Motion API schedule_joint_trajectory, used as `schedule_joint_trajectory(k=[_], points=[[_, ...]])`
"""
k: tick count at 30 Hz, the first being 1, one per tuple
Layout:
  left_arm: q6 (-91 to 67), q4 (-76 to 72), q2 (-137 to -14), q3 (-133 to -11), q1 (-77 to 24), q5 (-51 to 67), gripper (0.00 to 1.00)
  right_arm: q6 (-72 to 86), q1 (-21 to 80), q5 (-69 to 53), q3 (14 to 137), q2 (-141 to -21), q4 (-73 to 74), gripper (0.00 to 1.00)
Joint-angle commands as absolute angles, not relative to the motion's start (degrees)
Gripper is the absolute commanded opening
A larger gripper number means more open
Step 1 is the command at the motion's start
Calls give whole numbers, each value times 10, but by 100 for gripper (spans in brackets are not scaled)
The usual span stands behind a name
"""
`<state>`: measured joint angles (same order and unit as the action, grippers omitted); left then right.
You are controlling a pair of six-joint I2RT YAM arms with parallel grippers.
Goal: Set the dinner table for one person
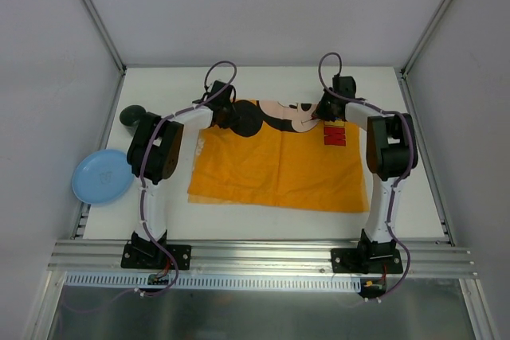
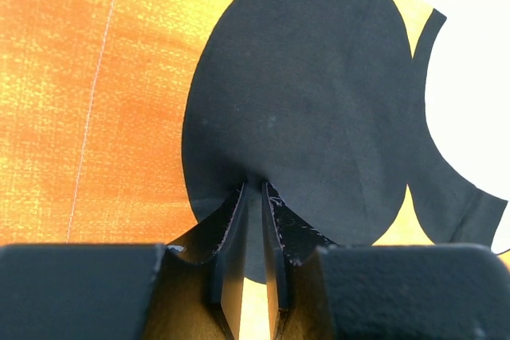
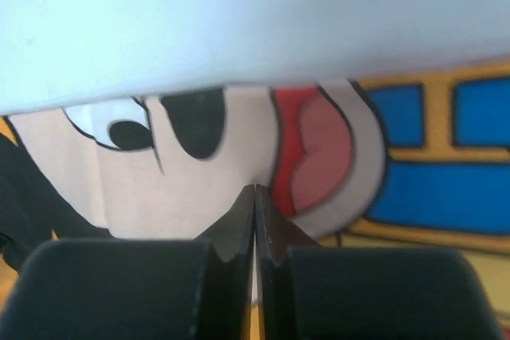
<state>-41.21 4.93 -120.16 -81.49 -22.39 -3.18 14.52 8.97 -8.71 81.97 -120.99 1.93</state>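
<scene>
- Where the left arm point(image 1: 171, 129) crosses it, the cloth point(image 1: 271, 169) is partly hidden. A dark rounded thing point(image 1: 131, 115) at ten o'clock is too shadowed to name.
- The table point(image 1: 263, 81) is flat, smooth and white, and lies under both arms.
- The cloth is woven and orange, with a cartoon face printed toward twelve o'clock.
- The left gripper point(image 2: 253, 187) is clamped on a puckered fold of the round black ear.
- The right gripper point(image 3: 254, 190) has its fingers pressed together at the face; whether any cloth is caught between them is unclear.
- A round blue plate point(image 1: 102, 177) at nine o'clock lies across the table's edge.

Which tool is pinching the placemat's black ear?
The left tool, on the black ear of the orange cloth placemat; the right tool touches the pale face.
</scene>
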Motion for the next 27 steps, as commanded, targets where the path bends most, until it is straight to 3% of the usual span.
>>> schedule_joint_trajectory(k=[1, 10, 16, 23, 26, 27], points=[[-413, 80, -1237, -836, -216, -24, 13, 157, 90, -124, 879, -1238, 9, 1], [-456, 99, -1217, -823, -206, -78, 12, 185, 91, -163, 945, -1292, 5, 0], [-512, 123, -1158, -757, -195, -161, 12, 186, 98, -170, 940, -1286, 4, 0], [-537, 125, -1126, -716, -180, -180, 13, 182, 105, -171, 924, -1267, -13, 0], [-519, 124, -1132, -734, -180, -180, 20, 177, 105, -171, 916, -1258, -16, 1], [-502, 121, -1135, -739, -181, -182, 43, 175, 107, -172, 905, -1248, -19, 3]])
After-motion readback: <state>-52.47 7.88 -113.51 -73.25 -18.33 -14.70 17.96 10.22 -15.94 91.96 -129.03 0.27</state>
